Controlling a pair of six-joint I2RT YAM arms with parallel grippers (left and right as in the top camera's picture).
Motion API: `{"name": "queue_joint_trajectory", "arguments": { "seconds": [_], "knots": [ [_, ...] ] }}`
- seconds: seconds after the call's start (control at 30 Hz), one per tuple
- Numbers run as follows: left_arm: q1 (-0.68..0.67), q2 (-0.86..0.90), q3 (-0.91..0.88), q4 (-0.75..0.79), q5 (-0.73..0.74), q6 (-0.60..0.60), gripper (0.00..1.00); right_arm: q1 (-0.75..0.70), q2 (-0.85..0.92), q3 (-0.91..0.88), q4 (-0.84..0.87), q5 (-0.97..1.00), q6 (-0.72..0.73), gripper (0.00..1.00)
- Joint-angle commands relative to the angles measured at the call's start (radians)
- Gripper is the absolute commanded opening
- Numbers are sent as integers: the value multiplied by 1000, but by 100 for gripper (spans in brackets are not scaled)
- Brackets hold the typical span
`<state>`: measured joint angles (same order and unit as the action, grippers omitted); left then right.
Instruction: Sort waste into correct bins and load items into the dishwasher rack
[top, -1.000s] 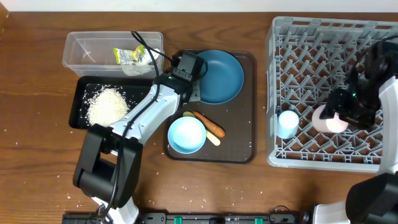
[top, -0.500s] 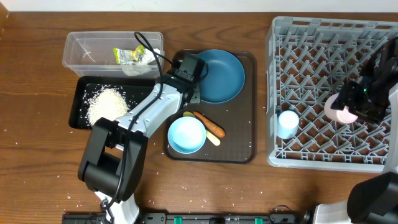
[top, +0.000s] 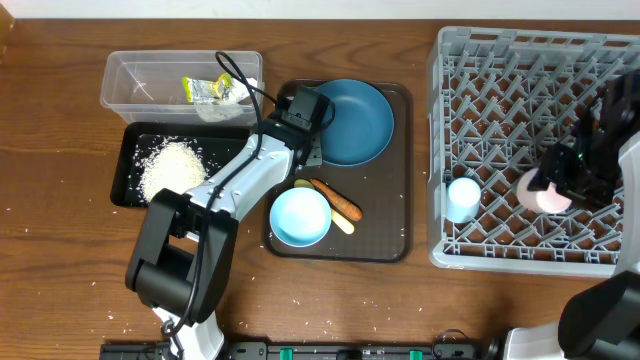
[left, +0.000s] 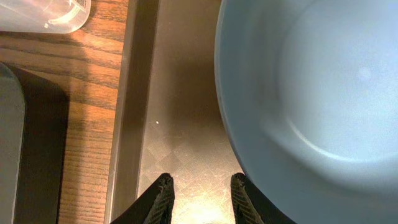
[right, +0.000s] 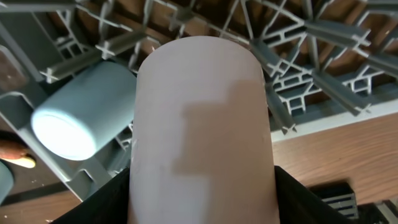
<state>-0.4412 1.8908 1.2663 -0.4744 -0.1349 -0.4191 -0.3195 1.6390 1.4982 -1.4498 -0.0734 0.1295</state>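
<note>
- The right gripper (right: 200, 198) grasps the pink-and-white cup (right: 202, 112) over the dishwasher rack (top: 520, 60), near the blue cup (top: 462, 198) standing mouth down.
- The left gripper (left: 200, 193), jaws slightly parted and empty, hovers over the brown tray (left: 180, 93). The blue plate (left: 311, 93) rim sits just beside 1 finger.
- Hidden: the held cup's mouth, and whether it touches the pegs.

The gripper (right: 202, 194) clasps a pink-and-white cup (right: 202, 118) over the rack (right: 323, 68) — blue cup (right: 78, 121) at left.

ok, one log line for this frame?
left gripper open, empty, over serving tray beside blue plate | right gripper holding pink cup over rack | blue cup in rack
</note>
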Motion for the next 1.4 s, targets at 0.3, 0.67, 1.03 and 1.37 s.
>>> {"name": "queue_joint_trajectory", "arguments": {
  "seconds": [0.3,0.67,1.03,1.37],
  "knots": [
    [3,8,-4,-4,-12,-6,34,-8,60,-23,14,24,20,45],
    [3,8,-5,-4,-12,-6,34,-6,100,-23,16,21,19,83],
    [3,8,-4,-3,-12,-6,34,-6,100,44,138,-165,12,81],
    [4,-129,64,-166,-12,78,37,142,71,255,142,-171,-35,81]
  ]
}}
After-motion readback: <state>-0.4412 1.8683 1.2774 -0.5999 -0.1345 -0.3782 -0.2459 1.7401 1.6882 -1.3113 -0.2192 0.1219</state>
